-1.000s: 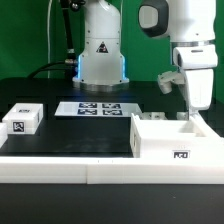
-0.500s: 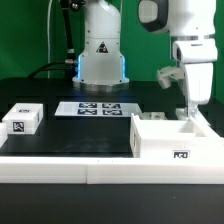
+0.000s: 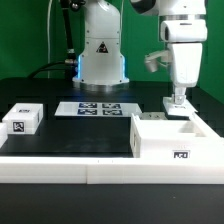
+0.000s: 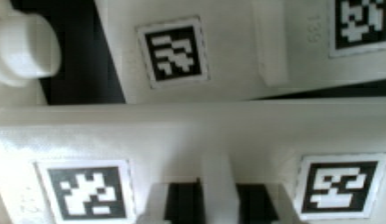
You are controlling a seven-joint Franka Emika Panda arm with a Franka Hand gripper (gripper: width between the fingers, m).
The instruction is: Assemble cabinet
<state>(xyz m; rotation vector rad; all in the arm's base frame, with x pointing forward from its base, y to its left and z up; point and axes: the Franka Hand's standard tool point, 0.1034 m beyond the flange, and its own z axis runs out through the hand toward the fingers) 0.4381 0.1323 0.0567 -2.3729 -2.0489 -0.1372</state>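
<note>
Just over the cabinet [image 3: 160,142], the fingers [image 3: 178,100], whether spread or pressed together unclear.

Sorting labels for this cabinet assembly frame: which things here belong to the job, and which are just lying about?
Job: cabinet; gripper over it.
Lying about: small white tagged block, untouched; marker board.

This is a robotics lab: a white robot arm base [image 3: 102,55] stands on a black table [image 3: 70,140], and the marker board [image 3: 98,108] lies flat before it.
</note>
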